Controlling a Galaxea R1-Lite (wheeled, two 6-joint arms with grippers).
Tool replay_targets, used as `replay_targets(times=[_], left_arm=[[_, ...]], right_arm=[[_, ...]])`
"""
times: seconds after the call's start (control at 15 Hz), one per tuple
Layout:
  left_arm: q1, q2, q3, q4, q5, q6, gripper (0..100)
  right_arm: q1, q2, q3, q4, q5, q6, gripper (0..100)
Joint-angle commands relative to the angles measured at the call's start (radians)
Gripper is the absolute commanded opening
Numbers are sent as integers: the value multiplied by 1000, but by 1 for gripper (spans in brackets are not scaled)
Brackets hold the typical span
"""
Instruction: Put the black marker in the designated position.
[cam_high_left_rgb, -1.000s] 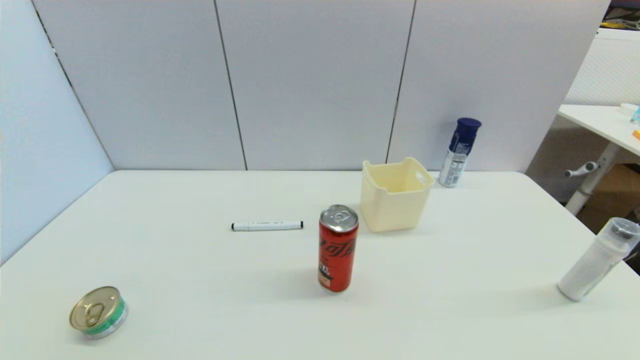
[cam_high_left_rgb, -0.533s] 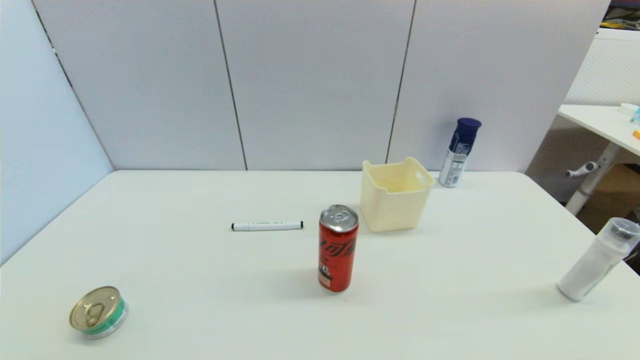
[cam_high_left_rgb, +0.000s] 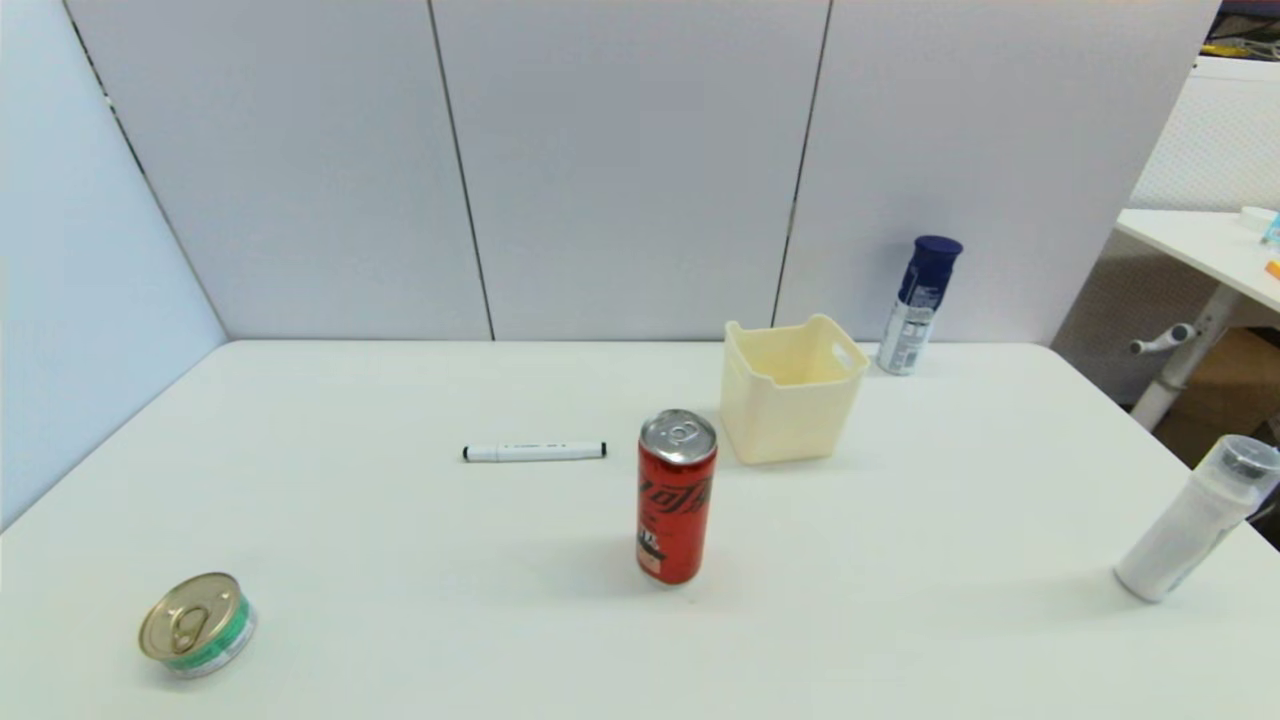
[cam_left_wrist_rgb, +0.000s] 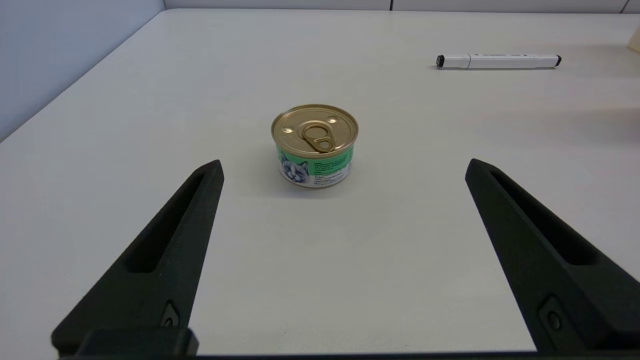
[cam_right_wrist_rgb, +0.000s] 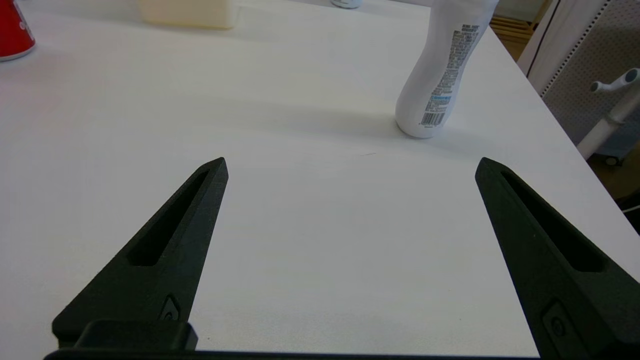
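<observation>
while both grippers gape empty, black marker (cam_high_left_rgb: 534, 452) left of red can (cam_high_left_rgb: 677, 496)

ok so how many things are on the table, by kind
cans: 2, red soda can and cat food tin
bottles: 2, blue-capped spray bottle and white bottle
markers: 1, black marker
bins: 1, cream bin
total: 6

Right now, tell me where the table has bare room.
Bare: the front stretch between the red can and the white bottle, and the left rear, behind the black marker. Tightest: where the marker, the can and the cream bin cluster.
</observation>
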Motion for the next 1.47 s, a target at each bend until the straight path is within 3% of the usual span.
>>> replay_targets(times=[0.07, 0.47, 0.67, 1.13, 1.47], left_arm=[[0, 2, 0, -2, 0, 0, 100], [2, 2, -3, 5, 2, -18, 100], [2, 71, -114, 150, -3, -18, 100], [-17, 831, -678, 256, -14, 115, 100], [-86, 1287, -1011, 313, -103, 244, 100]], right_arm=[[0, 1, 0, 1, 1, -1, 100], [1, 1, 0, 1, 1, -1, 100], [1, 1, 0, 1, 1, -1, 100], [1, 1, 0, 1, 1, -1, 100], [0, 1, 0, 1, 1, -1, 100]])
